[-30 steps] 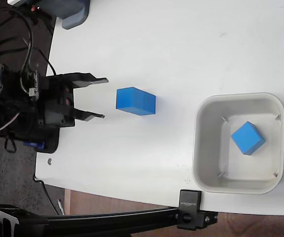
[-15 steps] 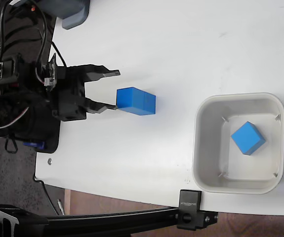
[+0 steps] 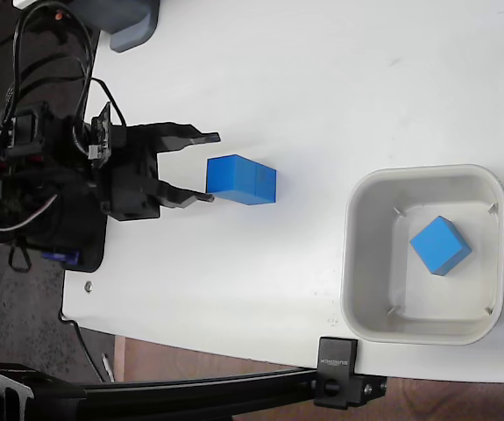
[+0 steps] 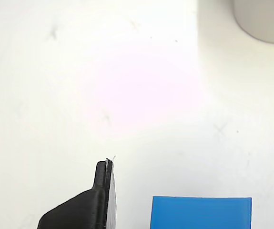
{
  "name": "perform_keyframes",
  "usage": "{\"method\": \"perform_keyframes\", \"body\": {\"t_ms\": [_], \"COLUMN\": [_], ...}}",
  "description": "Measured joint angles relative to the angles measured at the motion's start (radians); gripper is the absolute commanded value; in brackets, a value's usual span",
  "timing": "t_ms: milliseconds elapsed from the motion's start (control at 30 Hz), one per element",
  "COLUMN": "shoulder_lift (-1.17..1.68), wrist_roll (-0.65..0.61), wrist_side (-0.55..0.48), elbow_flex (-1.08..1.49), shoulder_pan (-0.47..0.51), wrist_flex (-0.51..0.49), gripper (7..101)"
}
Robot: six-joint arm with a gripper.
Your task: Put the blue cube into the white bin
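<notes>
Cube [image 3: 241,179] of plain bright blue, solid, sharp-edged, resting on the white table [image 3: 322,88] in the fixed view, well to the left of the bin [image 3: 424,253] and clear of it. Seen in the wrist view as a flat blue face [image 4: 201,212] at the bottom edge of the picture, evenly coloured, no marks.

Gripper [image 3: 209,167] black, just left of that cube in the fixed view, jaws spread wide and holding nothing. Upper finger [image 3: 186,135] reaching forward above the cube's level in the picture; lower finger tip right at the cube's left face (touching or a hair apart, cannot tell). Only one finger [image 4: 91,200] visible in the wrist view, just left of the blue face with a strip of table between.

Off-white square bin with rounded corners and thick rim, at the right of the table. Second blue cube [image 3: 441,246] lying inside on its floor, turned at an angle to the walls.

Black clamp [image 3: 339,386] on the table's near edge below the bin.
</notes>
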Motion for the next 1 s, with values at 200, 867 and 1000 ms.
{"method": "perform_keyframes", "body": {"t_ms": [200, 867, 1000], "shoulder_lift": [-0.02, -0.083, -0.087], "wrist_roll": [0.0, 0.009, 0.009], "wrist_side": [-0.003, -0.006, -0.008], "elbow_flex": [0.011, 0.034, 0.035], "shoulder_pan": [0.006, 0.006, 0.006], "wrist_flex": [-0.029, -0.094, -0.103], "gripper": [100.0, 100.0, 100.0]}}
